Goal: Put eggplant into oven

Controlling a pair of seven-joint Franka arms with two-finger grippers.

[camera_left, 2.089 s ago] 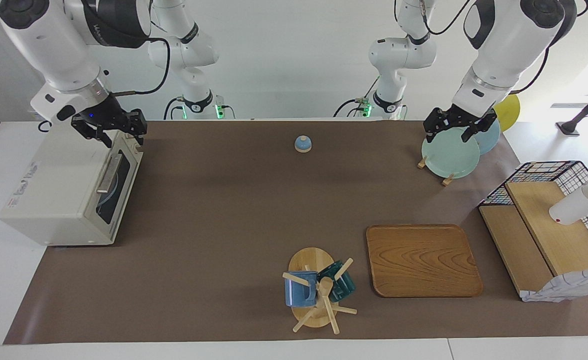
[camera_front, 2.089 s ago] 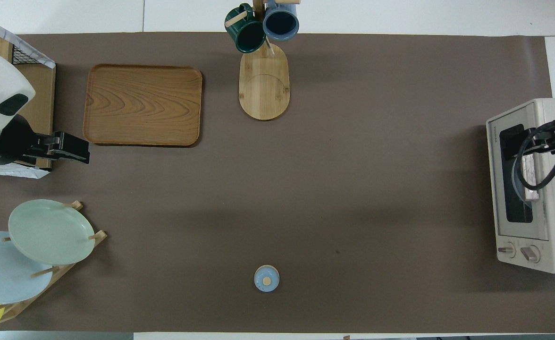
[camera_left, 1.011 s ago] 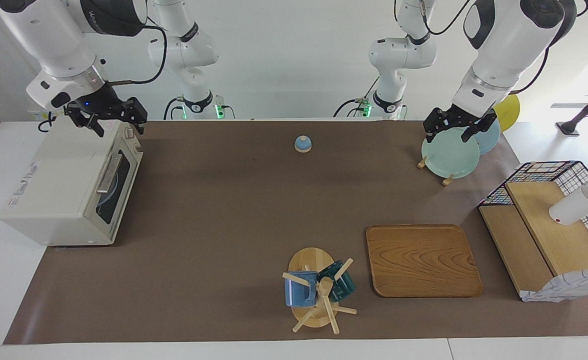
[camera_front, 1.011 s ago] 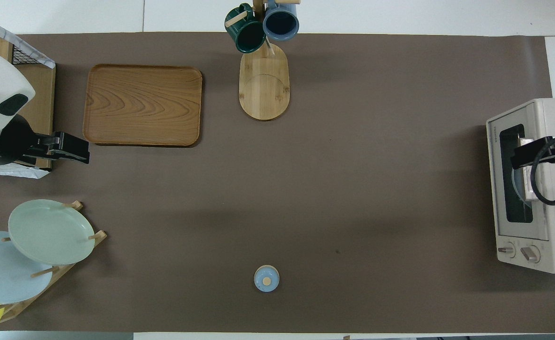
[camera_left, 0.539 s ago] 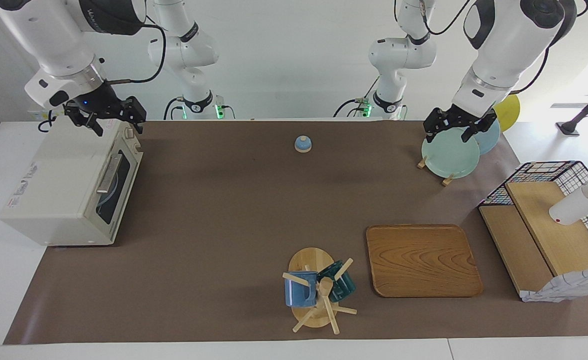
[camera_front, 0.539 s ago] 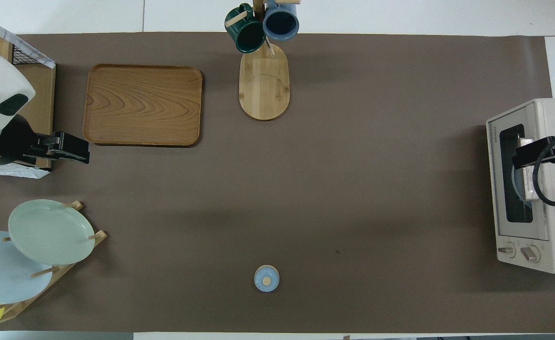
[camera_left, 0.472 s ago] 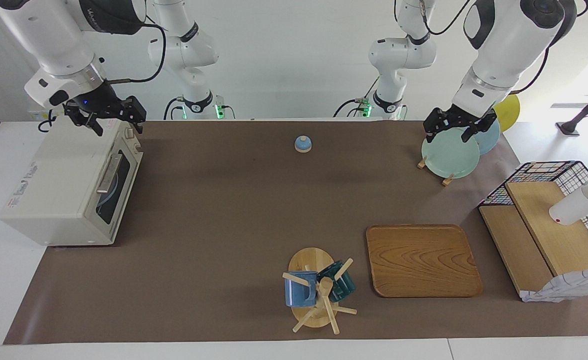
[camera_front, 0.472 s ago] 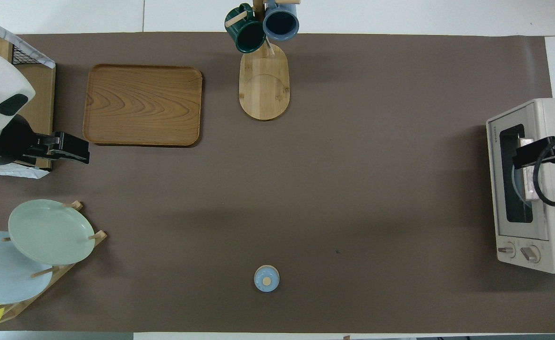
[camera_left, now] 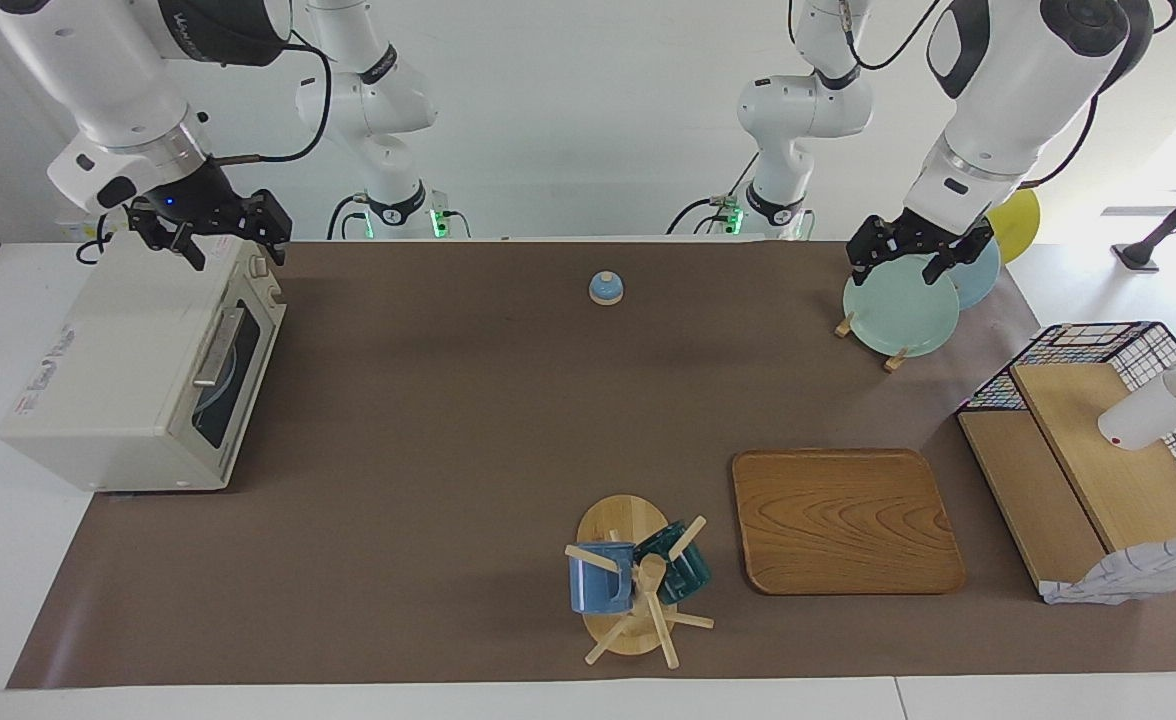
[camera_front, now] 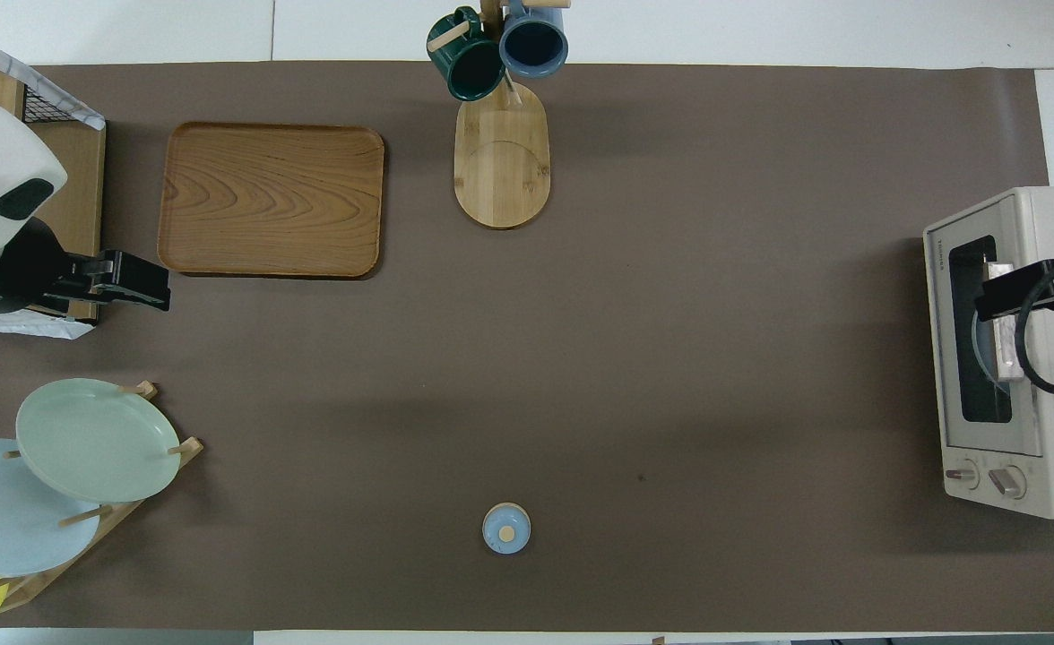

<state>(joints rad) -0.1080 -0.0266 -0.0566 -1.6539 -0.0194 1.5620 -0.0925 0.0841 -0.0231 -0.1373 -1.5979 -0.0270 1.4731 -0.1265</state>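
1. You have a matt brown table cover [camera_left: 448, 420] that looks like paper, smooth and flat.
2. Your oven [camera_left: 108, 370] has a cream painted casing with a dull sheen, a dark glass door and a bright metal bar handle.
3. The tray [camera_left: 843, 520] is smooth wood with bold grain; the mug stand [camera_front: 502, 157] is paler wood.
4. The mugs [camera_left: 603, 580] and plates [camera_left: 898, 305] look like glazed ceramic, lightly glossy.
5. The basket [camera_left: 1088, 345] is thin wire.

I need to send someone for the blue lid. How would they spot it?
Start at the brown mat and go to its edge nearest the robots, midway between the oven and plate rack. The small lid sits alone there, a round blue dome with a tan knob.
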